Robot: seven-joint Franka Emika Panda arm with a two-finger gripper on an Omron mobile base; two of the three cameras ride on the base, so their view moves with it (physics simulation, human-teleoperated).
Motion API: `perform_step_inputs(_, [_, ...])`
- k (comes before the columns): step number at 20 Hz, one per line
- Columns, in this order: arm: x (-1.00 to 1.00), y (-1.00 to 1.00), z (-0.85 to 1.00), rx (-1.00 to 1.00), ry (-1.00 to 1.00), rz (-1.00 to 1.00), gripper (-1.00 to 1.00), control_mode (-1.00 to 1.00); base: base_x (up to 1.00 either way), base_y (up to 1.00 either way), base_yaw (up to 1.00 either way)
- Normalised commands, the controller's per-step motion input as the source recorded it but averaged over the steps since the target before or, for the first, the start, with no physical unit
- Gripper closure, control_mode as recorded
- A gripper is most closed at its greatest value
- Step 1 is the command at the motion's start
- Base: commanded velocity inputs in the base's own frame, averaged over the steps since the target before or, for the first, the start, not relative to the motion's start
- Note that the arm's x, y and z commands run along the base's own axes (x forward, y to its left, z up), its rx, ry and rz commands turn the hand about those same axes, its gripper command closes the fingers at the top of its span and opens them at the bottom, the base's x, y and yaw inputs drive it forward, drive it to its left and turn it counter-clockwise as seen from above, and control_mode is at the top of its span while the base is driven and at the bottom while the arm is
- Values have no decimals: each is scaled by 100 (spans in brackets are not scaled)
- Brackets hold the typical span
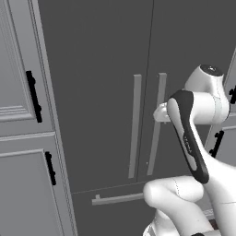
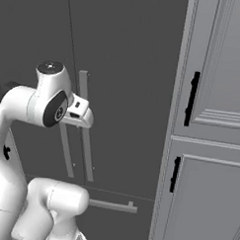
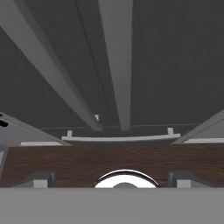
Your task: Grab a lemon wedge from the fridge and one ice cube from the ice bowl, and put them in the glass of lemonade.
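Fridge (image 1: 101, 92): doors shut, two vertical bar handles (image 1: 135, 124) side by side at the centre seam, drawer handle (image 1: 117, 198) below. Arm: elbow raised, forearm level, wrist reaching to the right-hand bar. Claw (image 3: 112, 179): jaws spread wide, holding nothing, finger tips (image 3: 40, 179) pointing down the fridge front toward the wooden floor (image 3: 65, 164).

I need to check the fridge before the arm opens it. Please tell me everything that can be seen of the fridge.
The tall dark grey double-door fridge stands closed, its two doors meeting at a thin vertical seam. Two long light-grey vertical bar handles hang side by side at the seam. Below them a bottom drawer carries a horizontal light-grey bar handle. The surface looks matte and smooth. Panelled grey cabinets with black handles flank it. The arm's white hand is close in front of the right-door handle; contact cannot be told.
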Motion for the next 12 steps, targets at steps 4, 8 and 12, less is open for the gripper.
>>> perform_step_inputs(4, [0, 0, 0, 0, 0, 0, -100, 100, -52, 3, 0])
perform_step_inputs(8, [0, 0, 0, 0, 0, 0, -100, 100, -100, 6, 0])
perform_step_inputs(12, [0, 0, 0, 0, 0, 0, -100, 100, -75, 13, 0])
